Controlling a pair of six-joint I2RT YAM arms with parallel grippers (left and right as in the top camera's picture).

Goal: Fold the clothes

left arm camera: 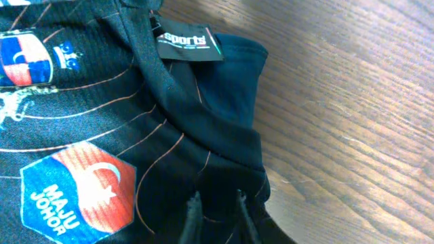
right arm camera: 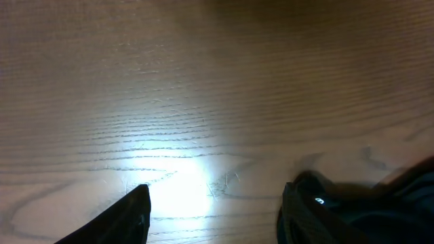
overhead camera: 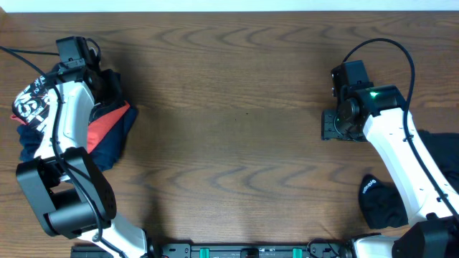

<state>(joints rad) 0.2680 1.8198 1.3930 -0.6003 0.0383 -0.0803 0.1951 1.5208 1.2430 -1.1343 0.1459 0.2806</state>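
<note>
Only the left wrist view shows thin orange lines, a red badge (left arm camera: 78,193) and a tag (left arm camera: 188,42) on the shirt (left arm camera: 163,108). Jaws of the left gripper (left arm camera: 217,211): cannot tell; those of the right gripper (right arm camera: 213,203) are spread.

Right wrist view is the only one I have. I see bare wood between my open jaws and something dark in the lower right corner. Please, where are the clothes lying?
Observer: A crumpled black T-shirt with white lettering lies in a pile at the left end of the brown wooden table, far from your right gripper.
Operator: Where is the left arm?
Observer: The left gripper is down on that pile. Its jaws stand close together in black cloth, but I cannot tell whether they grip it.
Operator: Is any clothing on my side?
Observer: Yes, a small black garment with a white logo lies near the front edge, beside the right arm.
</note>
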